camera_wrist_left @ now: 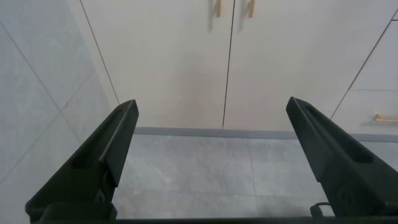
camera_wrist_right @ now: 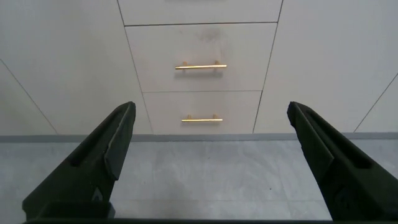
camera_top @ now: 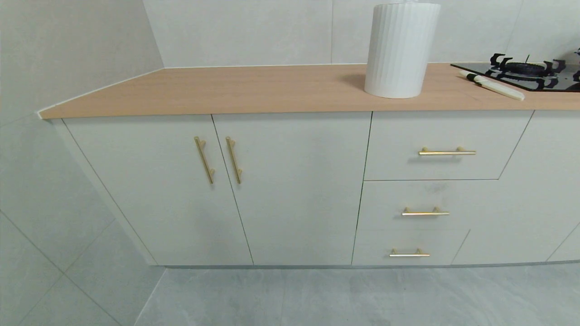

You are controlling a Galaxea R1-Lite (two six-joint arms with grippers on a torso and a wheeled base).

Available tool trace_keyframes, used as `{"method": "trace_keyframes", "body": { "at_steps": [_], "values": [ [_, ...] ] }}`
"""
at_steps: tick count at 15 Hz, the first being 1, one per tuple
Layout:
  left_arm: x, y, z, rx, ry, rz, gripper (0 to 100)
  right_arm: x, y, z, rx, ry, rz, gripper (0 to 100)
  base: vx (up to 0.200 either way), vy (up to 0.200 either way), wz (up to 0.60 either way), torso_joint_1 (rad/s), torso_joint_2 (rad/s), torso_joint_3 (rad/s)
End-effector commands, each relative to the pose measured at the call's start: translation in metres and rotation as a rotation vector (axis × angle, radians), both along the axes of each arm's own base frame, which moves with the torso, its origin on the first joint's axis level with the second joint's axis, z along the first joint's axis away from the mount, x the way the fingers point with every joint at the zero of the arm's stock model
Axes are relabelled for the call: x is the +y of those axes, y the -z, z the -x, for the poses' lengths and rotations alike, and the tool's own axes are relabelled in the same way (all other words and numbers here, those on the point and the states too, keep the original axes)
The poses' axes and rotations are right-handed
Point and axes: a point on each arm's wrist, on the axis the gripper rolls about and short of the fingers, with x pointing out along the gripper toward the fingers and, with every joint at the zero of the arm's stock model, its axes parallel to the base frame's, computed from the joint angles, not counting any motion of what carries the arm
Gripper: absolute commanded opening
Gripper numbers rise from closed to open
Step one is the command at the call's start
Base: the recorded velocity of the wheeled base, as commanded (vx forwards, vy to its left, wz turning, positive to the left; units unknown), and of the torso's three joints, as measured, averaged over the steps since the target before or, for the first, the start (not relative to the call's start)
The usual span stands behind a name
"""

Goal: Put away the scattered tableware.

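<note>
On the counter (camera_top: 226,90), at the upper right of the head view, lies one pale knife (camera_top: 496,87). It rests along the left edge of one black stove (camera_top: 543,83) and points toward the right edge of the frame. One white ribbed jar (camera_top: 401,50) stands upright on the counter just left of the knife, near it but apart from it.

Below the counter there are two doors (camera_top: 145,190) at the centre left, each with one vertical gold handle, so two door handles (camera_top: 205,160) side by side. At the centre right there are three drawers (camera_top: 408,194) stacked one over the other, with three horizontal drawer handles (camera_top: 447,152).

Both arms are held low in front of the cabinet, above the grey floor (camera_top: 317,299). The left gripper (camera_wrist_left: 211,106) faces the gap between the two doors; its fingers (camera_wrist_left: 112,149) are spread wide and hold nothing. The right gripper (camera_wrist_right: 211,107) faces the two lower drawers; its fingers (camera_wrist_right: 109,149) are also spread wide and hold nothing. Both grippers are well apart from the knife.
</note>
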Motion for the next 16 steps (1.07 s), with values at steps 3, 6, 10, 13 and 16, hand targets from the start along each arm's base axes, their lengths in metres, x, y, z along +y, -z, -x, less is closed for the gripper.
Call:
{"method": "trace_keyframes", "body": {
  "at_steps": [3, 6, 10, 13, 16],
  "values": [
    [0.0000, 0.0001, -0.0001, 0.002, 0.000, -0.001, 100, 0.0000, -0.0001, -0.0002, 0.003, 0.000, 0.001, 100, 0.200, 0.000, 0.00, 0.007, 0.00, -0.001],
    [0.0000, -0.0004, 0.0000, 0.000, 0.000, 0.001, 100, 0.0000, -0.0001, -0.0002, 0.003, 0.000, 0.001, 100, 0.200, 0.000, 0.00, 0.005, 0.00, -0.001],
    [0.0000, 0.0001, -0.0001, 0.002, 0.000, 0.001, 100, 0.0000, -0.0001, -0.0002, 0.003, 0.000, -0.001, 100, 0.200, 0.000, 0.00, 0.004, 0.00, 0.002],
    [0.0000, -0.0004, 0.0000, 0.000, 0.000, 0.001, 100, 0.0000, -0.0001, -0.0002, 0.003, 0.000, -0.001, 100, 0.200, 0.000, 0.00, 0.001, 0.00, 0.001],
    [0.0000, -0.0004, 0.0000, 0.000, 0.000, 0.001, 100, 0.0000, -0.0001, -0.0002, 0.003, 0.000, -0.001, 100, 0.200, 0.000, 0.00, 0.005, 0.00, 0.004]
  ]
}}
